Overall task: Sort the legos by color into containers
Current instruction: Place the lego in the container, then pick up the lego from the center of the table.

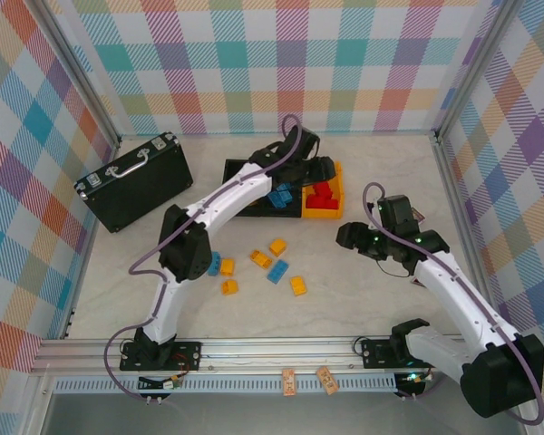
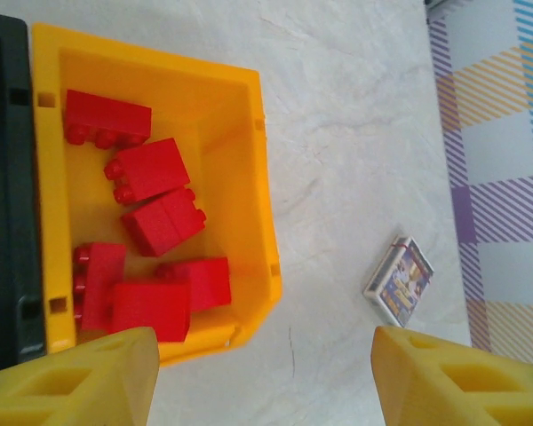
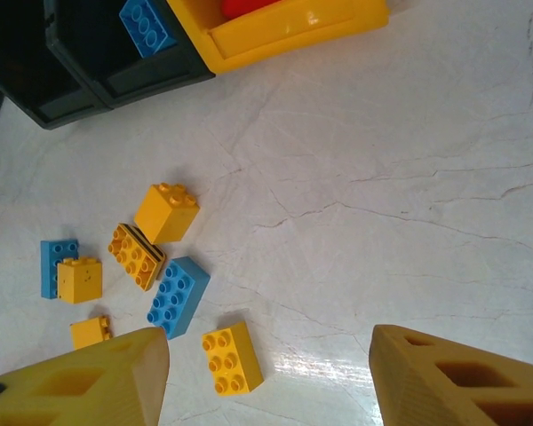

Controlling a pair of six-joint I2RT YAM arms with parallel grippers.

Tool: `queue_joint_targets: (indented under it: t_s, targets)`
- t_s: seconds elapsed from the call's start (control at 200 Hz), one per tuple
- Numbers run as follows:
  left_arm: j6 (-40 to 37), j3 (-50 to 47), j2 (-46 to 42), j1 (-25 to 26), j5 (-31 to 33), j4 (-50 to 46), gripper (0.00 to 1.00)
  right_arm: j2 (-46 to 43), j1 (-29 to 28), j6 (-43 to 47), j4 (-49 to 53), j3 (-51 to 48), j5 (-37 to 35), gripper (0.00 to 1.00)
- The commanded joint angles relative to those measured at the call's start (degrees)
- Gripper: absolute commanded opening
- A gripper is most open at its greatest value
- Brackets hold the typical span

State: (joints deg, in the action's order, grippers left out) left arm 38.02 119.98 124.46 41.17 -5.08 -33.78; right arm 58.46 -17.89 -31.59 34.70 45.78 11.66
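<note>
Red legos (image 2: pixel 164 222) in yellow bin (image 2: pixel 266 204), just ahead of left jaws (parted, empty); right jaws parted, empty.

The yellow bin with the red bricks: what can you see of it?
The yellow bin is a small rectangular open-topped tray of smooth plastic, with small slots near its rim. It stands upright on the pale marbled table, one long side against a black bin. Six red bricks lie loosely inside, some overlapping.
</note>
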Motion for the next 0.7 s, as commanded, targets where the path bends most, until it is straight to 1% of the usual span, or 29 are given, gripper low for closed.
queue_joint_targets:
  t_s: [0.0,0.155,0.32,0.48,0.655,0.695]
  targets:
    - [-1.89,-7.5,-6.9,0.12,-0.45,1.59,0.64,1.63,0.4,2.53,-1.89,2.66,2.74,0.61]
    - [-4.29,-19.27,-14.71,-0.01,-1.69,2.34,0.64,3.98,0.22,4.36,-3.8,3.53,7.93,0.61]
    - [-9.27,-28.79,-20.7,0.01,-3.4,-0.24,0.65,5.58,-0.26,7.88,-3.92,4.23,12.98,0.61]
    - [-16.28,-33.66,-23.69,-0.06,-4.95,-5.12,0.68,7.02,-0.39,9.41,-3.15,4.27,17.06,0.61]
    - [-23.72,-35.85,-23.25,0.0,-6.33,-9.71,0.74,7.08,-0.39,9.9,-2.79,3.2,18.78,0.61]
    - [-25.5,-35.83,-22.69,-0.02,-6.71,-10.61,0.78,6.98,-0.37,10.14,-2.36,3.05,19.05,0.61]
